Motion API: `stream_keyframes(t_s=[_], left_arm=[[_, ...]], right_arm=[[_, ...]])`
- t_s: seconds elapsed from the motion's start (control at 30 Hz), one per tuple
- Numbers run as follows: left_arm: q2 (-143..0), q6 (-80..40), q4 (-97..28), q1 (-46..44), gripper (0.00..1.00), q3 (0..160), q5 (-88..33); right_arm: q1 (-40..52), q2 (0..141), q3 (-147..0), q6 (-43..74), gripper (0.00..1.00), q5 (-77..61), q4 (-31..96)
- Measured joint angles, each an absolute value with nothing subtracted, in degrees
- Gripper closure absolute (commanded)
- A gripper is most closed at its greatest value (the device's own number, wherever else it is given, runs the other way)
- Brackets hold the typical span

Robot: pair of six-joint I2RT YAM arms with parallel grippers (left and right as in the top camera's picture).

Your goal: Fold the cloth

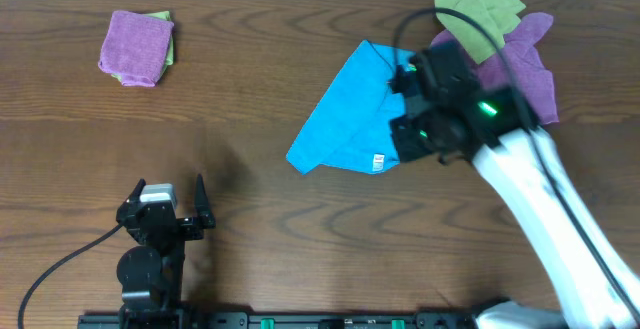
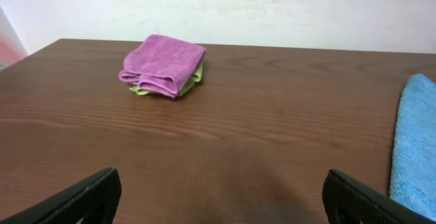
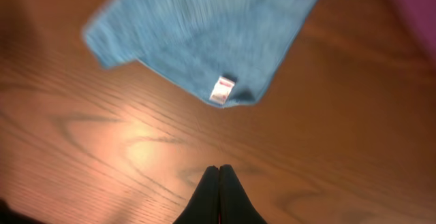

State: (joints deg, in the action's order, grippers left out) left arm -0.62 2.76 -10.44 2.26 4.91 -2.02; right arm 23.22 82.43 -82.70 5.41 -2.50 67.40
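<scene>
Altogether one blue cloth (image 1: pixel 345 109), two purple cloths (image 1: pixel 137 47) (image 1: pixel 530 74), two yellow-green cloths (image 1: pixel 169 51) (image 1: pixel 480 7).

The cloth (image 1: pixel 345 119) right of centre, folded stack (image 1: pixel 137 47) far left, loose heap (image 1: pixel 488 11) just behind-right.

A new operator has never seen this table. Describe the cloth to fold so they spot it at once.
On the brown table, look right of centre, just left of the loose purple and green pile. The cloth lies there in a rough triangle. It is the only sky-blue one, with a small white tag at its near corner.
</scene>
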Motion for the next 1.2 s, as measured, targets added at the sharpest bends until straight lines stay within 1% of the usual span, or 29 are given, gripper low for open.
stream_keyframes(t_s=[0.07,0.2,0.33,0.53,0.67,0.73,0.77,0.83,0.87,0.9,0.93,1.03,1.17,1.2], left_arm=[[-0.6,2.3,-10.4,2.3,0.05,4.9,-3.2],[-0.6,0.4,-9.8,2.3,0.05,4.8,-4.5],[-0.6,-0.5,-6.5,2.3,0.05,4.0,-5.4],[-0.6,-1.4,-3.6,2.3,0.04,3.6,-9.6],[-0.6,-1.5,2.9,2.3,0.05,3.2,-17.2],[-0.6,-1.6,7.7,2.3,0.05,3.1,-19.9],[-0.7,-1.5,10.0,2.3,0.05,3.1,-20.9],[-0.6,-1.5,13.6,2.3,0.05,3.0,-22.2],[-0.6,-1.5,15.2,2.3,0.05,3.0,-22.6],[-0.6,-1.5,16.8,2.3,0.05,3.0,-23.3],[-0.6,-1.6,18.5,2.3,0.05,3.0,-24.6],[-0.6,-2.0,21.7,2.3,0.02,3.0,-29.6],[-1.7,-5.3,22.8,2.0,0.04,3.0,-33.1],[-2.9,-5.8,23.0,1.6,0.05,3.0,-33.1]], right_arm=[[23.4,73.8,-82.7,5.3,0.98,-1.3,70.7],[23.5,61.6,-82.7,5.2,0.98,0.0,78.0],[23.5,50.4,-82.7,5.5,0.98,0.6,83.4],[23.5,38.3,-80.9,9.4,0.98,1.0,88.1],[23.5,34.0,-74.9,12.5,0.98,1.1,89.7],[23.5,32.9,-70.4,14.1,0.85,0.8,90.5],[23.5,32.4,-68.4,14.7,0.83,0.6,90.0],[23.5,31.9,-66.0,16.1,0.81,0.1,88.9],[23.5,31.6,-65.2,17.0,0.85,-0.2,87.8],[23.5,31.4,-65.1,17.5,0.93,-0.3,86.9],[23.5,31.1,-65.1,18.6,0.97,-0.2,85.4],[23.5,29.2,-65.2,19.1,0.98,0.5,83.7],[23.5,22.6,-65.2,19.5,0.98,4.9,82.1],[23.5,20.1,-65.2,19.6,0.96,6.3,81.4]])
